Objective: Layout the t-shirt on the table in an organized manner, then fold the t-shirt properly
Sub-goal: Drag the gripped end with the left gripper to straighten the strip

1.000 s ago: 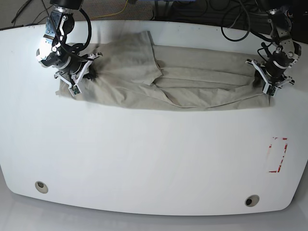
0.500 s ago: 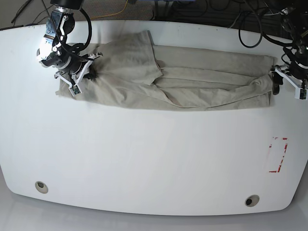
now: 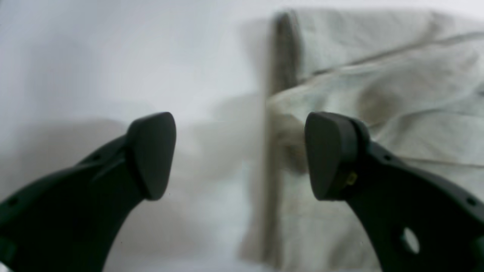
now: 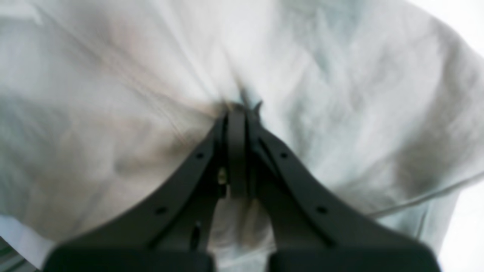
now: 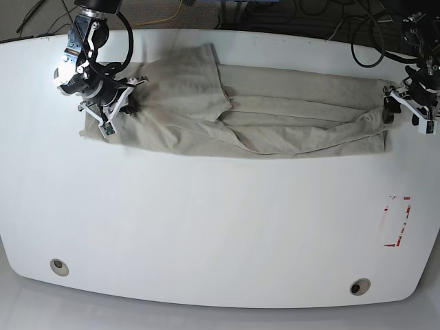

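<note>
Item: t-shirt, beige-grey, lying across the far half of the table. Landmark for placement: the red tape rectangle near one side edge of the table; the shirt lies well apart from it, toward the far edge.

Condition: stretched long and narrow, wrinkled, doubled over itself, one flap folded across the body near the right arm's end. Not spread flat; no neat fold visible.

Right gripper: clenched on a bunch of shirt fabric at the end farthest from the tape rectangle; the wrist view shows the jaws pressed together with cloth pinched at their tips.

Left gripper: released, jaws standing wide apart, grasping nothing, just beside the shirt's edge at the end nearer the tape rectangle. In its wrist view the edge runs between the fingertips.

Progress, judged: early. Laying out appears unfinished; flattening, smoothing and all folding remain.
</note>
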